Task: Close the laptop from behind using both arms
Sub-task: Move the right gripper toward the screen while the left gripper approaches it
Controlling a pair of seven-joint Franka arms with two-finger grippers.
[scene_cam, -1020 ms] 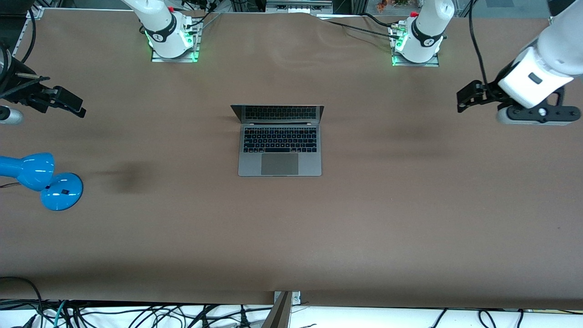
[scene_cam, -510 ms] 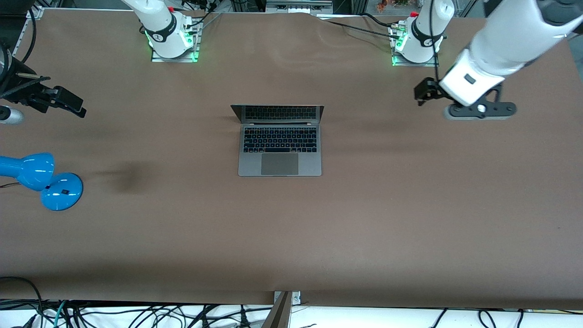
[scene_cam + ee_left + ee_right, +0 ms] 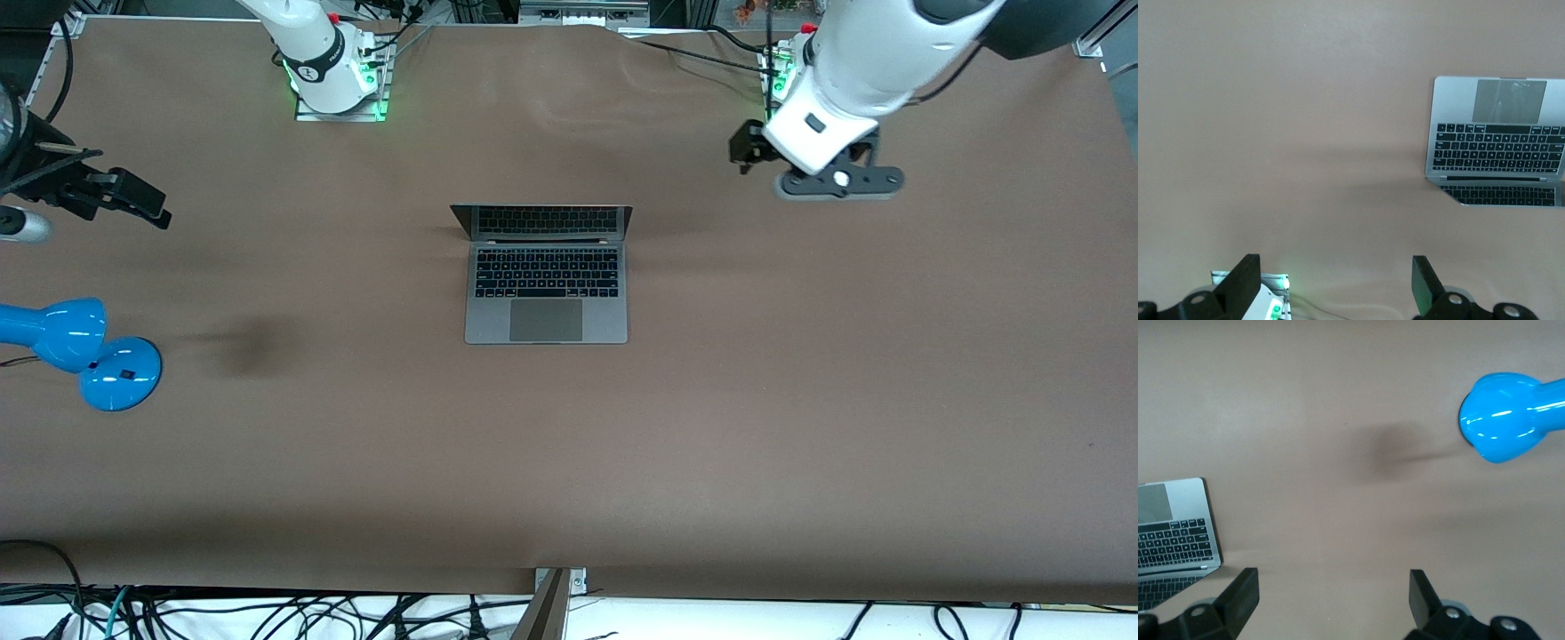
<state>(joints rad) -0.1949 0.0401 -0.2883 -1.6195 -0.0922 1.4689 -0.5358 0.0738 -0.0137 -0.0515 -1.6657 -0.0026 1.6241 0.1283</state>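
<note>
Swinging in from its own end of the worktop (image 3: pixel 800 427), the left arm has carried the left end effector (image 3: pixel 745 149) toward the middle since the earlier frames; it is now hanging over bare surface close to its own base, still well apart from the laptop (image 3: pixel 546 276). Meanwhile the right end effector (image 3: pixel 133 200) is waiting where it was, up over the right arm's end of the worktop, above the blue desk lamp (image 3: pixel 76 348). Both end effectors are standing wide open, their fingers (image 3: pixel 1245 283) spread with nothing between them, as the right wrist view's fingers (image 3: pixel 1241 590) are also showing.

One laptop is sitting open in the middle of the worktop, keyboard and trackpad facing up, its screen raised along the edge farther from the front camera and leaning back toward the bases. Two arms and one lamp are making up the rest.

Judging by its slim metal build, the laptop is likely stiff, fairly light and smooth, so it may be sliding if pushed low. The screen is probably the fragile part, hinged with some resistance. Pressing the back of the lid near its top edge, one end effector toward each corner, is looking like the sound approach, lowering evenly to avoid twisting.
</note>
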